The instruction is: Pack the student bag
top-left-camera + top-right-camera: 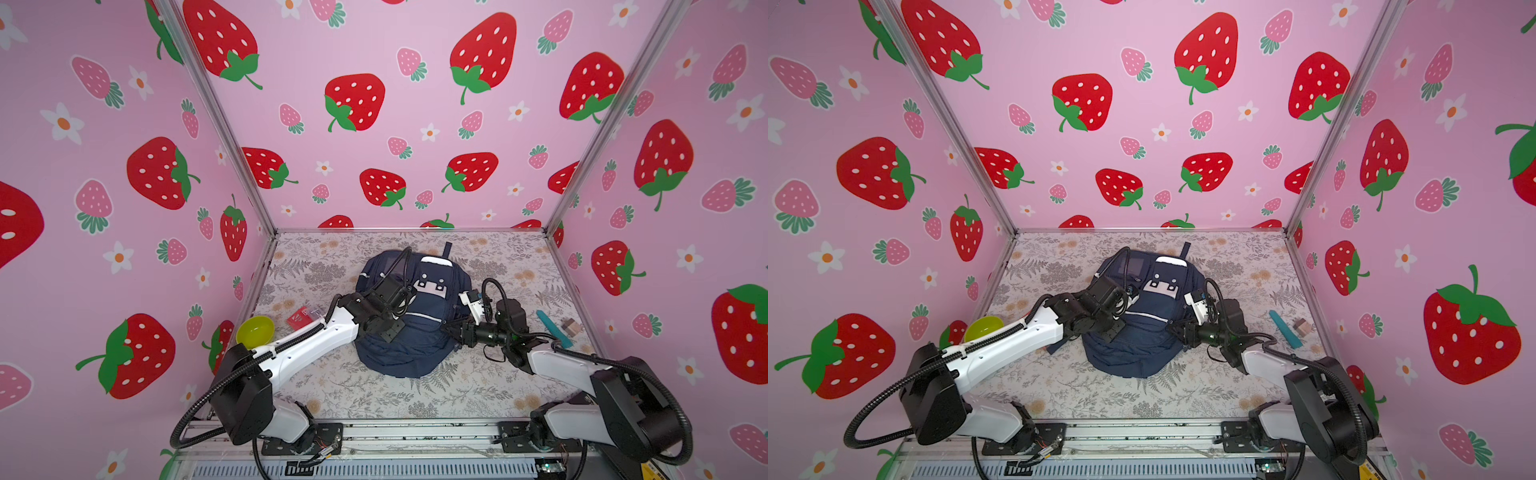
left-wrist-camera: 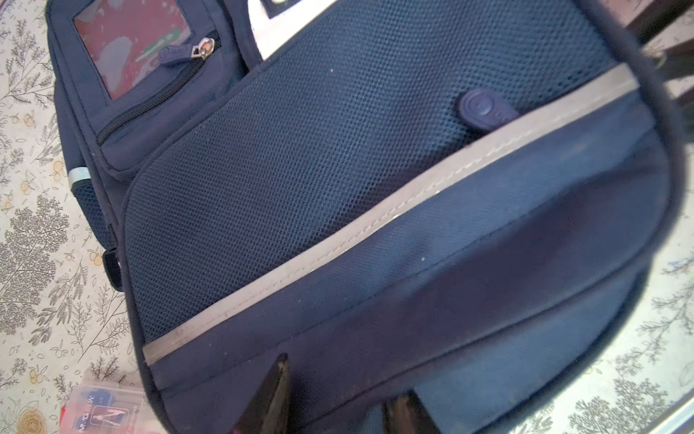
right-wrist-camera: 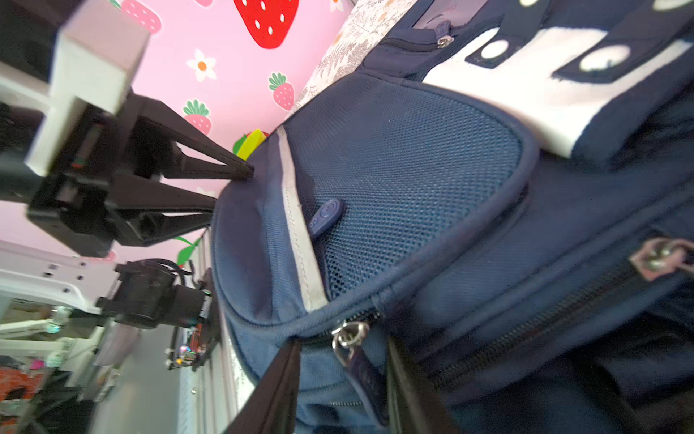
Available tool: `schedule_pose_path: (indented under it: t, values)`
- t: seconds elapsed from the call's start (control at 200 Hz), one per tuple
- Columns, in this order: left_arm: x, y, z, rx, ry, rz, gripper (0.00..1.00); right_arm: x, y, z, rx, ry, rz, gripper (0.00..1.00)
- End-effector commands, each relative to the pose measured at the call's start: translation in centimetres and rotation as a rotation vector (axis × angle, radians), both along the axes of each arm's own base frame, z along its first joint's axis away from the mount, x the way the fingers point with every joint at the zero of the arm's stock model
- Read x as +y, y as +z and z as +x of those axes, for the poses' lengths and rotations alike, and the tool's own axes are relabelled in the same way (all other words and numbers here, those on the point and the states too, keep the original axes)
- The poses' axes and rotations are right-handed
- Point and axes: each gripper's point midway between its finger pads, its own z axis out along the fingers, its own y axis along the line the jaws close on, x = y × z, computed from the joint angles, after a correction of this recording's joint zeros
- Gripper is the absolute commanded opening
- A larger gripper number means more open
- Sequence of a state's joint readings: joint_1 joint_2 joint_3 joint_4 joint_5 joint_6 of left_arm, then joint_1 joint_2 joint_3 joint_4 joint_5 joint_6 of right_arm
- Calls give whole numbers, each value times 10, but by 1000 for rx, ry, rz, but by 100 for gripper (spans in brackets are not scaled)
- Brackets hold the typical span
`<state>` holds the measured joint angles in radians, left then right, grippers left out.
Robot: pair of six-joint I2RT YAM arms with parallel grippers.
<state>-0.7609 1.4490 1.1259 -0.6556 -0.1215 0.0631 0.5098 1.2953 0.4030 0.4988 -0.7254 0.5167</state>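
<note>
Left gripper [image 3: 231, 189] stands parted, tips on the bag [image 1: 419, 336]; whether it pinches fabric is unclear. Right gripper [image 3: 344, 341] straddles a zip pull [image 3: 364, 375], jaws apart.

Clear box lid [image 2: 105, 409]: small print along one side reads "M&G", followed by characters too small to read; it sits beside a white compass drawing on a dark panel.
Same lid, opposite side: a word that looks like "Compass", blurred.
Box place: near the table's [image 1: 374, 399] left edge, just beside the bag [image 2: 375, 188]; in a top view the box [image 1: 300, 318] shows only red and white, no letters.
Rubber zip tab [image 2: 484, 109] on the bag: a round raised mark, not readable, also in the right wrist view [image 3: 326, 216].
Yellow sticker [image 1: 650, 471] at the front frame: print too small to read.
</note>
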Motion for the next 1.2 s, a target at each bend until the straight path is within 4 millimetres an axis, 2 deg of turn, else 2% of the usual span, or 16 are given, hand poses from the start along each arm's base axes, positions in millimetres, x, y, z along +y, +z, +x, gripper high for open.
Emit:
schedule_pose_path:
  t: [0.0, 0.07, 0.195, 0.33, 0.42, 0.61, 0.64, 0.8, 0.865, 0.885, 0.915, 0.955, 1.02, 1.055, 1.191]
  values:
    - [-11, 20, 11, -40, 12, -68, 40, -7, -12, 5, -23, -48, -127, 32]
    - [-12, 21, 11, -38, 13, -69, 40, -8, -11, 6, -29, -57, -141, 29]
    - [-13, 21, 10, -32, 12, -81, 39, -8, -12, 7, -39, -66, -182, 12]
    - [-14, 20, 10, -26, 21, -86, 35, -7, -12, 0, -37, -65, -227, 0]
    - [-17, 19, 11, -14, 36, -104, 29, -4, -8, -9, -53, -60, -269, 0]
    - [-38, 13, 4, 71, 42, -207, 7, 14, 9, -32, -68, -45, -284, 0]
    - [-42, 13, 4, 78, 49, -220, 0, 18, 11, -34, -63, -41, -280, 0]
    - [-61, 11, 6, 98, 109, -306, 0, 51, 14, -52, -23, 12, -266, 0]
    - [-73, 13, 2, 131, 116, -354, 0, 62, 12, -53, -6, 8, -262, 0]
    - [-76, 14, 0, 139, 114, -366, 4, 62, 9, -51, 3, 0, -268, 0]
    - [-79, 17, -1, 145, 120, -380, 21, 62, 5, -48, 15, -18, -284, 0]
    - [-78, 23, -2, 152, 148, -404, 38, 58, 0, -43, 19, -49, -310, 0]
    - [-64, 33, 3, 135, 223, -422, 61, 53, -3, -37, 18, -83, -336, 0]
    - [-51, 38, 7, 130, 272, -427, 66, 50, -3, -35, 20, -94, -337, 0]
    - [14, 51, 29, 174, 524, -500, 73, 42, 1, -37, 21, -102, -325, 0]
